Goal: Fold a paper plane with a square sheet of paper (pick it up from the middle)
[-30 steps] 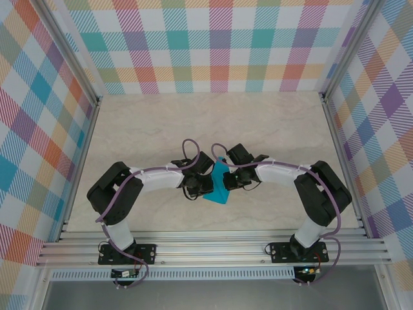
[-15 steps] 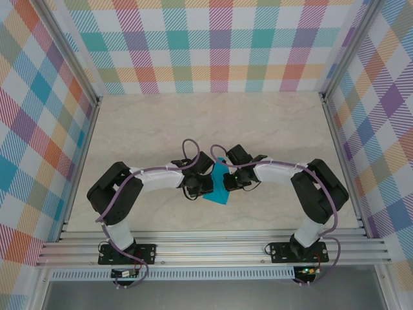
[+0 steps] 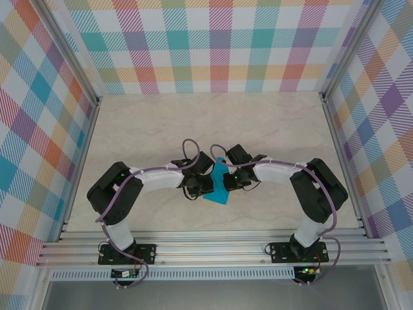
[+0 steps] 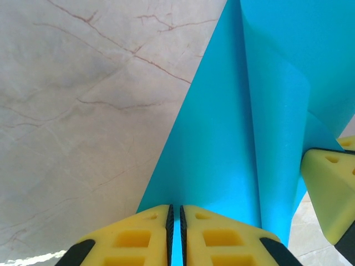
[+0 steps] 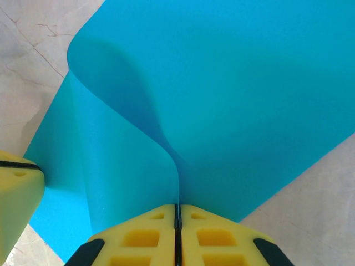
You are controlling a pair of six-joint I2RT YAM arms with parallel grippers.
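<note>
Reaching the paper (image 4: pixel 233 138) from opposite sides, the left gripper (image 4: pixel 175 209) has its jaws slightly apart and the right gripper (image 5: pixel 177 208) presses its jaws together on it at the middle of the table (image 3: pixel 277 129), seemingly holding it bowed upward so one half can curl over for a fold.

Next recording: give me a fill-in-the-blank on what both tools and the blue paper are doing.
The left tool is ___ over the sheet of paper.
The right tool pinches the ___ sheet.
Between the tools the paper bows instead of lying ___.
The table beneath looks like ___.
Missing: slightly open; same; flat; marble.
</note>
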